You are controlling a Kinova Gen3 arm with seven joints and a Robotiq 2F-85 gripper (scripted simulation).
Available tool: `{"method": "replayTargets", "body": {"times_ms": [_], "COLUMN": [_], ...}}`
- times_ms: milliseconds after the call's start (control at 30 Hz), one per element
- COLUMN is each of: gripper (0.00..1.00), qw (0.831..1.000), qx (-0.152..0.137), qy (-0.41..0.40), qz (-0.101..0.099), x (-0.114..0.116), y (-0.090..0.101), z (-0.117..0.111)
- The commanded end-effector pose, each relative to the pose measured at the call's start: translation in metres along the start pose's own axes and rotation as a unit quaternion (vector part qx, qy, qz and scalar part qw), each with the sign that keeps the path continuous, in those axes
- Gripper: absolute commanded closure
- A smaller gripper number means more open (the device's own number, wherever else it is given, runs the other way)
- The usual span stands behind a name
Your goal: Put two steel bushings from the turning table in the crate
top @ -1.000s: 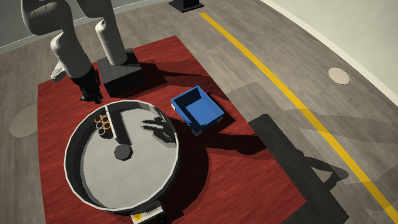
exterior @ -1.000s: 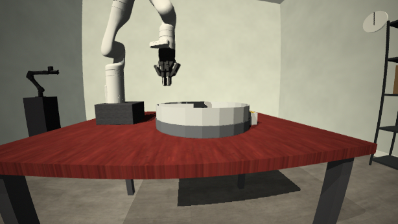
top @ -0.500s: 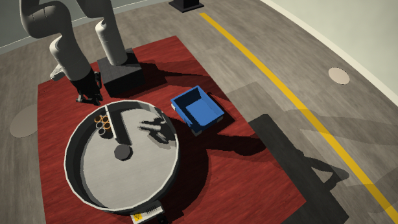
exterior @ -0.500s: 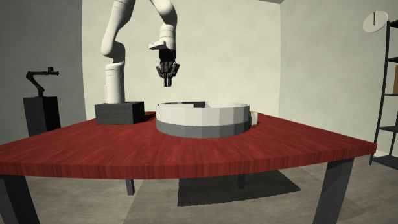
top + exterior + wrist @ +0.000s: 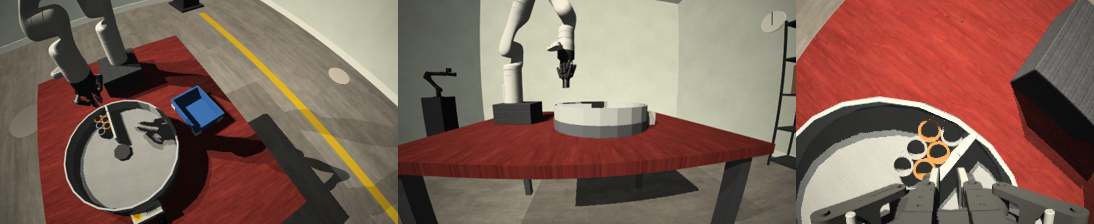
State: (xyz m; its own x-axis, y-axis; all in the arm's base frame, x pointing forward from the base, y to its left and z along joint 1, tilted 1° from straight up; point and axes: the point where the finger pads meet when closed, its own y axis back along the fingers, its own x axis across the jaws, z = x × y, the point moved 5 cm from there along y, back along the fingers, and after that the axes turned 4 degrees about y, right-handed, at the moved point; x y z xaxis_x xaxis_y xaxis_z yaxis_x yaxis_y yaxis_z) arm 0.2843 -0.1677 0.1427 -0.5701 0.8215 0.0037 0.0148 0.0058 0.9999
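Note:
The turning table (image 5: pixel 129 181) (image 5: pixel 600 116) is a round, walled grey disc. By its rim, beside a white divider (image 5: pixel 111 126) (image 5: pixel 959 156), stands a cluster of ring-shaped bushings. The wrist view shows three steel ones: one steel bushing (image 5: pixel 895 166) outermost on the left, a second steel bushing (image 5: pixel 908 148) beside it, and a third steel bushing (image 5: pixel 952 145) against the wall and divider. Three orange bushings touch them. The blue crate (image 5: pixel 205 113) shows no bushing inside. My gripper (image 5: pixel 98 103) (image 5: pixel 566 87) (image 5: pixel 948 178) is slightly open and empty, above the table's rim near the cluster.
A dark octagonal hub (image 5: pixel 123 152) stands at the turning table's centre. The black arm base block (image 5: pixel 124 79) (image 5: pixel 513 114) (image 5: pixel 1061 75) is behind the turning table. A white box with a yellow label (image 5: pixel 147 213) sits at its front edge. The crate lies right of the turning table.

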Motion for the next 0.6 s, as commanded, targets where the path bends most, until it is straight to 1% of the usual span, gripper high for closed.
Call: {"method": "replayTargets", "body": {"times_ms": [0,267,333,433,567], "gripper": [0.84,0.84,0.84,0.84,0.84], "qw": [1.000,1.000,0.998,0.992,0.992], "qx": [0.000,0.000,0.001,0.001,0.001], "qy": [-0.010,-0.010,-0.056,-0.128,-0.128], "qz": [-0.002,-0.002,0.000,0.000,0.000], "x": [-0.0009,-0.0009,-0.0018,-0.0061,-0.0061], "y": [-0.0013,-0.0013,-0.0031,-0.0065,-0.0065], "z": [0.0047,0.0047,0.0037,0.0045,0.0045]}}
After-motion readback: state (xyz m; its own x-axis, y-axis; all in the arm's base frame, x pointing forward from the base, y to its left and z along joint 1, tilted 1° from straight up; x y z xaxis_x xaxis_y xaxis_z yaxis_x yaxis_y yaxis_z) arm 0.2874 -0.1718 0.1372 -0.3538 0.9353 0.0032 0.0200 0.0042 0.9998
